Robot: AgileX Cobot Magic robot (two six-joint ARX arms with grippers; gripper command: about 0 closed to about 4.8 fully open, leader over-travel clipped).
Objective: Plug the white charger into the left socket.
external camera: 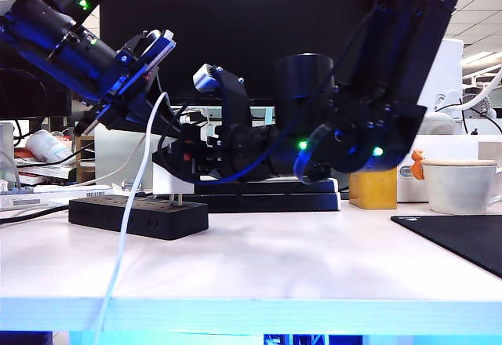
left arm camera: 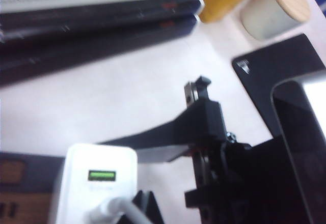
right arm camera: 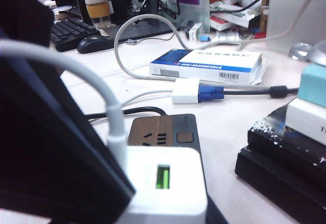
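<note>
- Your white charger [external camera: 171, 179] sits right over the power strip [external camera: 138, 216], at its end nearer the stack of black books [external camera: 267, 192]; its metal prongs [external camera: 177, 201] show between body and strip, so it is not pushed fully home.
- In the right wrist view the charger [right arm camera: 165, 188] shows its green USB port, and its white cable [right arm camera: 109, 107] arches up and away from the strip.
- The right socket cannot be made out; the charger's body covers that end of the strip [right arm camera: 163, 132].
- Your right gripper [external camera: 196, 153] reaches across from the books' side and holds the charger, jaws about half open, one dark finger [right arm camera: 56, 152] flat against the charger's side.
- Your left gripper [external camera: 169, 129] hangs above the strip, jaws nearly shut on the white cable; its black finger [left arm camera: 201, 99] stands just beside the charger [left arm camera: 99, 183].
- Beyond the books from the strip stand a yellow box [external camera: 373, 190] and a white mug [external camera: 461, 184] on the worktop [external camera: 274, 259].
- A black mat [external camera: 459, 239] lies in front of the mug.
</note>
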